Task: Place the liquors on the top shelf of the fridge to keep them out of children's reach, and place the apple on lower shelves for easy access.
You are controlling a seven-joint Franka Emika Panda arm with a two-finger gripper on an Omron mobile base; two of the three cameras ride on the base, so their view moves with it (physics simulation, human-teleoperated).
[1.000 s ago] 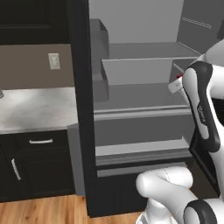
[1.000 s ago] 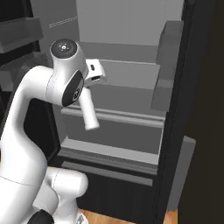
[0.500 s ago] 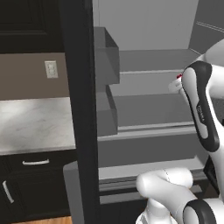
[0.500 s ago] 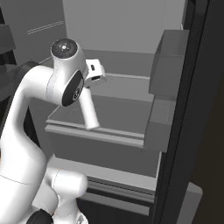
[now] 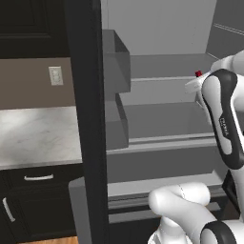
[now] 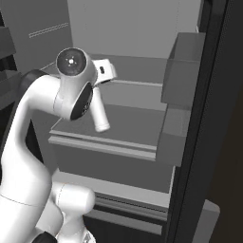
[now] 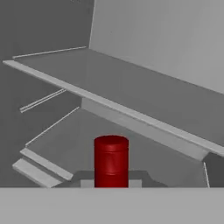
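Nearest to you in the hand view, the gripper (image 7: 111, 181) is pinched on the white bottle, whose red cap (image 7: 111, 159) stands up between the fingers. In the right base view that bottle (image 6: 99, 113) hangs tilted under the hand, in front of the open fridge (image 5: 157, 95). From the left base view you can just see the red cap beside the arm.

Beyond the cap lies a lower shelf (image 7: 74, 140) with its lighter front lip. Above and behind it runs the thin-edged top shelf (image 7: 131, 94), bare and pale grey, reaching to the back wall.

Left of the black fridge frame (image 5: 88, 119) you have a marbled counter (image 5: 38, 136), dark cabinets (image 5: 33, 200) beneath and a wall outlet (image 5: 55, 76) above. Grey door bins (image 6: 182, 76) hang on the right.
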